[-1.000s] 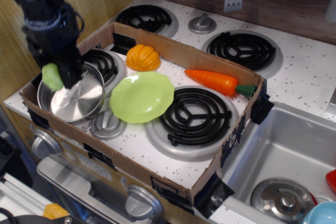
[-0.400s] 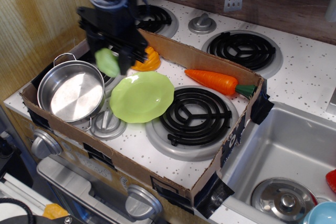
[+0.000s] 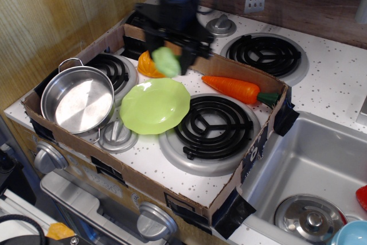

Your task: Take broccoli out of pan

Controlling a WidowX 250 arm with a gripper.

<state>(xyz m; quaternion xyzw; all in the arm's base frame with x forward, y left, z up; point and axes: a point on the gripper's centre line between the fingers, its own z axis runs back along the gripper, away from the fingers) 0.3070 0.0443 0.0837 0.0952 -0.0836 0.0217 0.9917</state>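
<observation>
**A:** Look up top, the gripper (image 3: 170, 55) is in the air with the broccoli (image 3: 166, 62) clamped between its fingers, well above the stove inside the cardboard box (image 3: 195, 55).

**B:** I see it. The light-green lump hangs over the far edge of the lime-green plate (image 3: 155, 105), just in front of the orange squash (image 3: 147, 67), which it half hides.

**A:** And the pan (image 3: 78, 99) sits at the left end of the box, bare shiny bottom, nothing in it. The broccoli is well apart from it.

**B:** Right. The arm is blurred, so the exact finger shape is hard to make out, but the grip on the floret is plain enough.

**A:** The carrot (image 3: 233, 88) lies to the right, near the box wall. A stove knob sits just by the pan, beside the plate.

**B:** Sink (image 3: 321, 159) off to the right, a lid (image 3: 309, 217) down in it.
</observation>
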